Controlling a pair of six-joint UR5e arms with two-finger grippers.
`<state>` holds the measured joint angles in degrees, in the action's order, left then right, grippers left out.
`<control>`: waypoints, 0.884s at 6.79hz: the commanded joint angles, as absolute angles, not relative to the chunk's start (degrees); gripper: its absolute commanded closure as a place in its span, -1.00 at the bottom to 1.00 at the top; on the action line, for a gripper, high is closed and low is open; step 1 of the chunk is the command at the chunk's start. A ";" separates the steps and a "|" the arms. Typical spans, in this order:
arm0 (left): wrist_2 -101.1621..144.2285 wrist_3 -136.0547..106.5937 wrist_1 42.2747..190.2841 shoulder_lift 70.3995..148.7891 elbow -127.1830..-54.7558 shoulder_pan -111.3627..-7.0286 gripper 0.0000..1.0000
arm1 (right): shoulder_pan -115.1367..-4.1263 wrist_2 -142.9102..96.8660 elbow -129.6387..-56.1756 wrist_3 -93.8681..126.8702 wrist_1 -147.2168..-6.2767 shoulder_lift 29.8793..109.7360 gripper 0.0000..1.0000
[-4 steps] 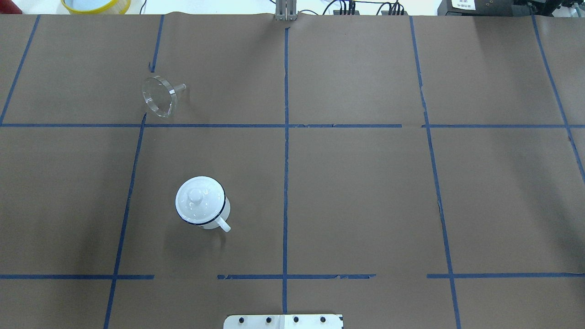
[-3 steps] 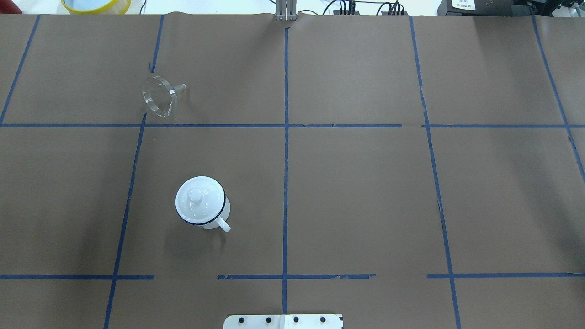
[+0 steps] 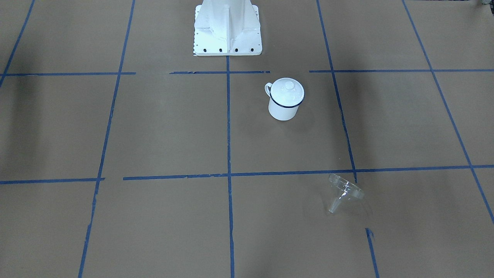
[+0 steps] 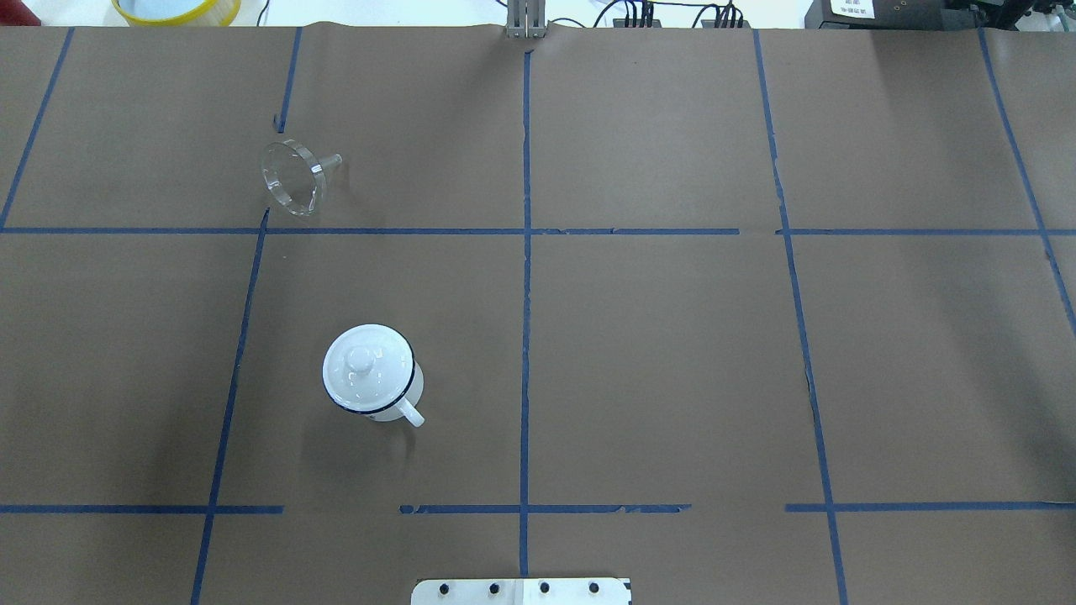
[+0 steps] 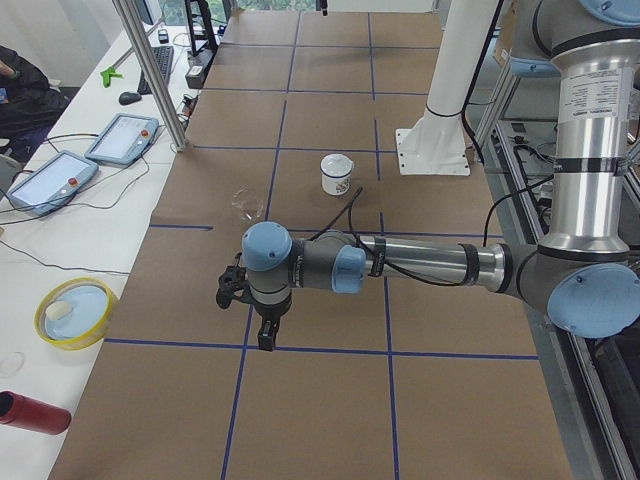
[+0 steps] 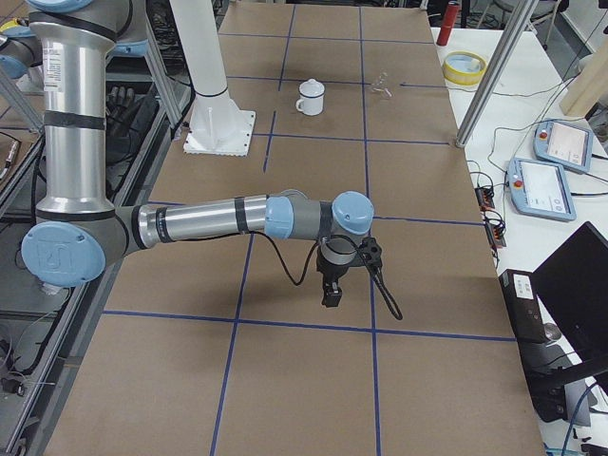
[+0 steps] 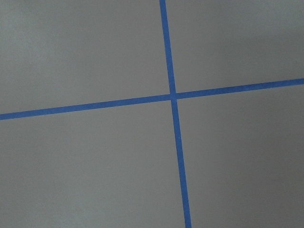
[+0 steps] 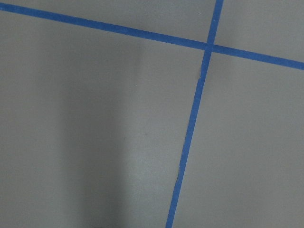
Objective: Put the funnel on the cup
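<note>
No change on the surface (image 4: 672,353): funnel (image 4: 292,176) lies tipped, upper left of overhead frame; cup (image 4: 395,395), lid (image 4: 361,361) on, lower left. Task unstarted. Opening of left gripper (image 5: 265,338) and right gripper (image 6: 331,298) cannot be told

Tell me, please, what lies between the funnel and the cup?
Only brown paper crossed by one blue tape line lies between the funnel and the cup, seen in the exterior front-facing view.

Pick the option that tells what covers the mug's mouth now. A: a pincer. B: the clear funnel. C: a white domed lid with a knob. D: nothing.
C: a knobbed white lid sits on the cup, while the funnel lies on its side well apart from it.
</note>
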<state>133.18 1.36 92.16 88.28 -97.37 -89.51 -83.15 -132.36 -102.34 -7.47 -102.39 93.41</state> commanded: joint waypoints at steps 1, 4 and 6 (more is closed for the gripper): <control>132.89 -7.76 90.28 89.99 -103.68 -89.39 -1.00 | -83.14 -132.36 -102.39 -7.47 -102.39 93.43 -1.00; 133.24 -20.86 79.91 97.36 -115.01 -83.36 -1.00 | -83.14 -132.36 -102.39 -7.47 -102.48 93.43 -1.00; 132.89 -33.34 80.15 97.73 -122.48 -74.84 -1.00 | -83.14 -132.36 -102.39 -7.47 -102.39 93.43 -1.00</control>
<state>133.10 -26.56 80.31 97.28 -118.30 -79.70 -83.15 -132.36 -102.36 -7.47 -102.41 93.43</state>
